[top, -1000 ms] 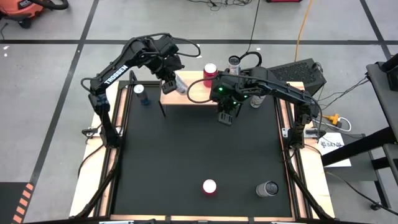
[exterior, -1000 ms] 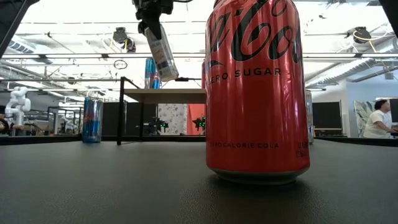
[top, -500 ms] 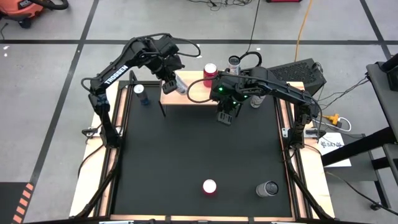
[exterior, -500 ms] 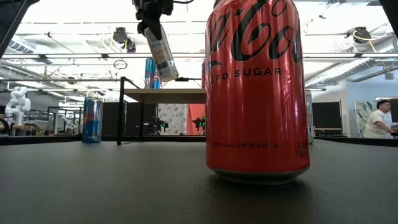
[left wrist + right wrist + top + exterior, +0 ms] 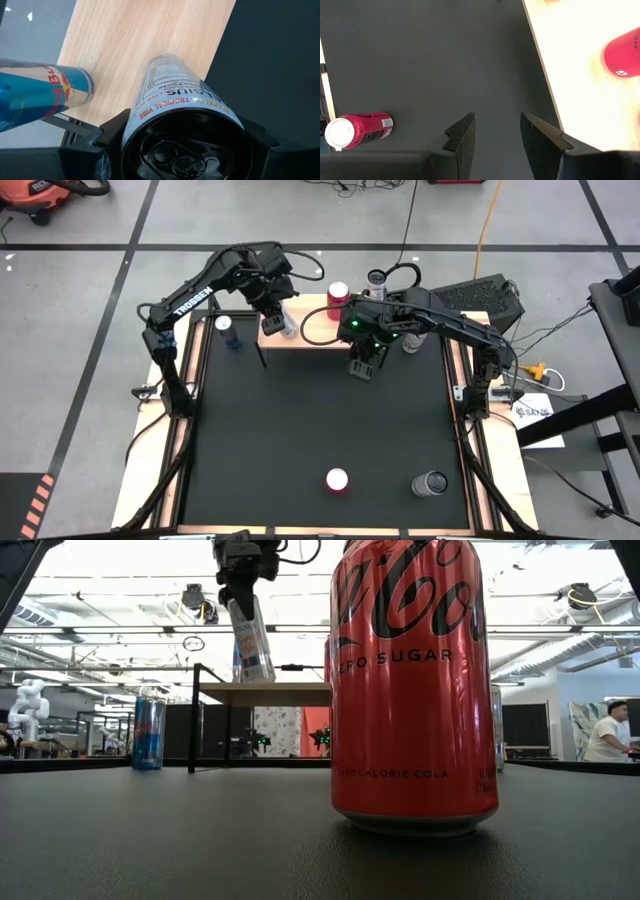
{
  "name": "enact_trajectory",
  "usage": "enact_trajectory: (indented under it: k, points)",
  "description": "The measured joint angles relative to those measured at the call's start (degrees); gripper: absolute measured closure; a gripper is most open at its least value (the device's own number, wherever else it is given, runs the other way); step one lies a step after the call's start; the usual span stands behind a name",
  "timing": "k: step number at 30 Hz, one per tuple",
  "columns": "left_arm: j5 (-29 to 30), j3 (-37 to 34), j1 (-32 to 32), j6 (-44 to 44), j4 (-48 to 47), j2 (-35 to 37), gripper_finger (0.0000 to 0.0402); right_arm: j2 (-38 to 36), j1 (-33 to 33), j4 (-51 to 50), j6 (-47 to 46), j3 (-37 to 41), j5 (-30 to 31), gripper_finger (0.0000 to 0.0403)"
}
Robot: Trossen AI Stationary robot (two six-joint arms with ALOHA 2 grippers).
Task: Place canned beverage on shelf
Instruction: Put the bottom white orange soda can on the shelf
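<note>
My left gripper [image 5: 272,302] is shut on a slim white can [image 5: 282,322], held nearly upright over the left end of the light-wood shelf [image 5: 318,330]. In the low view the can [image 5: 250,640] has its bottom just above the board [image 5: 285,693]. A blue can [image 5: 45,95] stands on the shelf beside it. A red can [image 5: 338,298] stands at the shelf's far edge. My right gripper [image 5: 362,366] is open and empty, above the black mat by the shelf's right front corner. My left gripper pinches the white can's side wall near its top end [image 5: 150,112] between its two fingers [image 5: 112,132], coming from above. The can hangs below the fingers, slightly tilted, bottom down. Whether its bottom touches the board I cannot tell.
A blue can [image 5: 228,330] stands on the mat left of the shelf. A red Coca-Cola can [image 5: 337,480] and a silver can [image 5: 432,483] stand near the near edge. Two silver cans [image 5: 377,278] [image 5: 412,340] stand at the far right. A person [image 5: 610,735] is in the room behind.
My left gripper has turned and tipped the white can from a clear slant to nearly upright. The can's lower end has swung toward the table's left and come down closer to the shelf board.
</note>
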State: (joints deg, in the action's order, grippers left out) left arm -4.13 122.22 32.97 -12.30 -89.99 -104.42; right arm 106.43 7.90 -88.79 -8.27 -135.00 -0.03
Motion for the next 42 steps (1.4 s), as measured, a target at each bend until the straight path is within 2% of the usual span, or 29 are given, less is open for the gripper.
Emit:
enact_trajectory:
  k: [21, 33, 42]
  points:
    - [0.1, 0.0, 0.4, 0.0, 0.0, 0.0, 0.0151, 0.0, 0.0, 0.0, 0.0, 0.0, 0.0, 0.0259]
    - [-0.1, 0.0, 1.6, 2.9, 0.0, 1.2, 0.0151, 0.0, 0.0, 0.2, 0.0, 0.0, 0.0, 0.0259]
    - [-2.1, 0.0, 2.6, 4.5, 0.0, 2.3, 0.0151, 0.0, 0.0, 0.2, -1.0, 0.0, 0.0, 0.0259]
